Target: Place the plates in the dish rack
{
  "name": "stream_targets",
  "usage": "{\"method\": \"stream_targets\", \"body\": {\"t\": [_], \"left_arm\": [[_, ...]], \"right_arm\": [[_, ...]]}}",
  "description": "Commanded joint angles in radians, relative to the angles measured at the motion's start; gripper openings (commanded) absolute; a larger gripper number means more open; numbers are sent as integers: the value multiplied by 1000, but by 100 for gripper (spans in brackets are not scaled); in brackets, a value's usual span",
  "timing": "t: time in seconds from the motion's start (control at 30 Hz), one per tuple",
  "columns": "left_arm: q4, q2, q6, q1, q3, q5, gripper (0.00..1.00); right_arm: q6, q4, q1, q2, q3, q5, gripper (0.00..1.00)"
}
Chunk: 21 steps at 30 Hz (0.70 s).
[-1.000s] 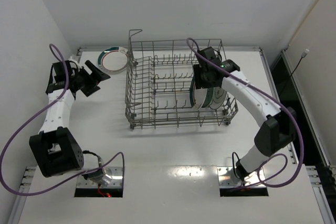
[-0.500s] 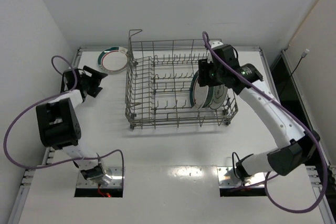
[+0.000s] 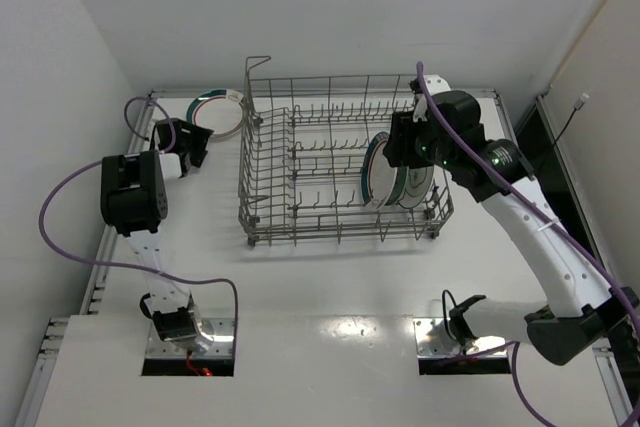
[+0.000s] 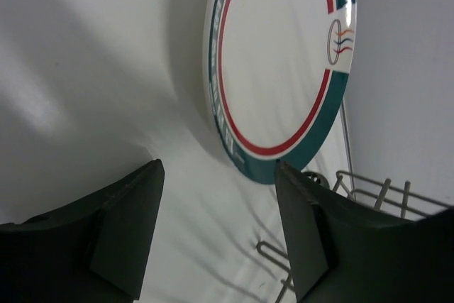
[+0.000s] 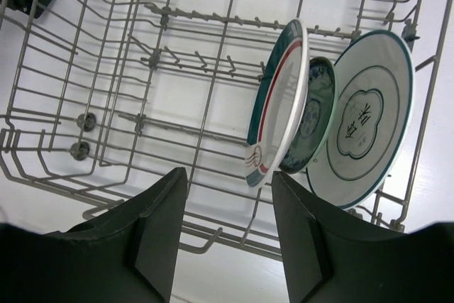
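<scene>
Left hand open, empty, near the banded plate; right hand open, empty, above the dish rack

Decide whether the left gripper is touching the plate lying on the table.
Cannot tell. In the left wrist view one fingertip of the left gripper borders the rim of the plate, depth unclear; the top view is too small.
</scene>
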Motion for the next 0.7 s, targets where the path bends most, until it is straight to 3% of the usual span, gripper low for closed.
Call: {"method": "stream_targets", "body": {"t": [0.0, 0.1, 0.2, 0.27, 0.43, 0.5, 0.67], "left_arm": [[45, 47, -25, -23, 76, -65, 60], [32, 88, -36, -23, 139, -65, 50], [32, 143, -57, -23, 195, -55, 50], [32, 153, -57, -23, 214, -46, 42], [11, 183, -57, -23, 238, -35, 8], [-9, 174, -45, -23, 238, -25, 0], [-9, 29, -7, 8, 136, -15, 0]], "right_arm": [[11, 14, -13, -12, 46, 34, 48], [11, -7, -13, -3, 69, 34, 48], [11, -27, -13, 6, 89, 22, 48], [11, -27, -13, 6, 89, 22, 48], [11, -45, -23, 6, 98, 41, 50], [11, -58, -33, 6, 107, 41, 50], [11, -67, -53, 6, 98, 6, 50]]}}
